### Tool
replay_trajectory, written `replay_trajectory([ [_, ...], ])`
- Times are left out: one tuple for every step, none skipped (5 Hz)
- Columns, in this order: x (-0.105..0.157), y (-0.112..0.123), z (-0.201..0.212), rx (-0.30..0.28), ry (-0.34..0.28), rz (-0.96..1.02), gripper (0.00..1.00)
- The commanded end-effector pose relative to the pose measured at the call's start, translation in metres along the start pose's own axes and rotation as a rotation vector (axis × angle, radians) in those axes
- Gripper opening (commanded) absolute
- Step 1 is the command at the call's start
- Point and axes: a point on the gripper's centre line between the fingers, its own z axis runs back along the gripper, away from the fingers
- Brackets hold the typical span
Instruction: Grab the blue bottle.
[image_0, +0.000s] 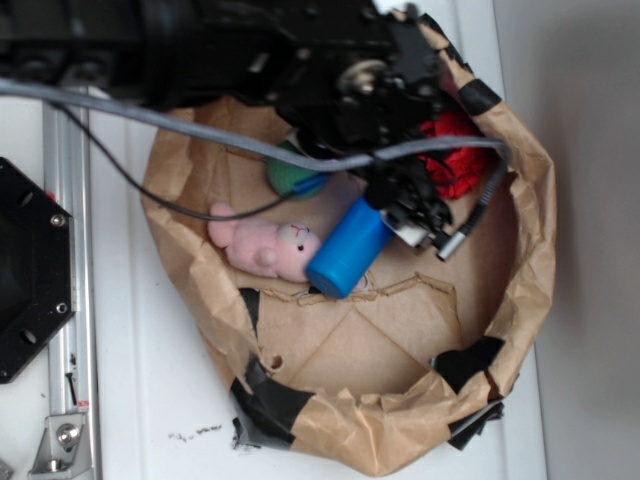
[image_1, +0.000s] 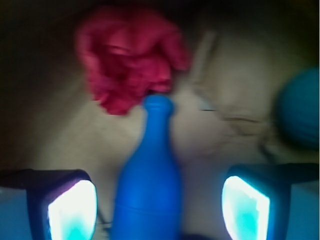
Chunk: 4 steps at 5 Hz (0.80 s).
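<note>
Blue bottle (image_0: 349, 250) lying on its side on the floor of the brown paper basket (image_0: 530, 250), base pointing toward the basket's middle, neck hidden under the arm in the exterior view. In the wrist view, blue bottle (image_1: 149, 185) running straight up the centre of the picture, neck end farthest from the camera and just short of the red crumpled cloth (image_1: 131, 60). Gripper (image_1: 159, 207) with jaws wide apart, one pad to either side of the bottle's body, clear gaps on both sides, nothing clamped yet. Pink plush (image_0: 262, 246) lying against the bottle's side in the exterior view; teal ball (image_1: 300, 107) off to the right of the bottle in the wrist view, well clear of the pads. Step in hand, judged from this: final descent and closing on the bottle. To do it well: keep the bottle centred between the pads, lower until the pads (image_1: 75, 210) reach the widest part of the cylinder rather than the taper, then close squarely across the body. Smooth round plastic likely to roll or squirt out under an off-centre squeeze, so no closing on the neck or shoulder. Plush beside the bottle worth watching, lest a pad pinch its fabric along with the bottle. How near the pads sit to the basket floor cannot be told from the blurred wrist view.
</note>
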Motion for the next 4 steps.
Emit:
replay_trajectory([
  [-0.022,-0.015,-0.04,0.214,0.194,-0.13,0.0],
  [-0.028,-0.01,-0.01,0.247,0.18,-0.212,0.0],
  [-0.037,0.002,0.041,0.133,0.046,-0.282,0.0],
  [-0.03,0.009,0.091,0.126,-0.16,-0.454,0.0],
])
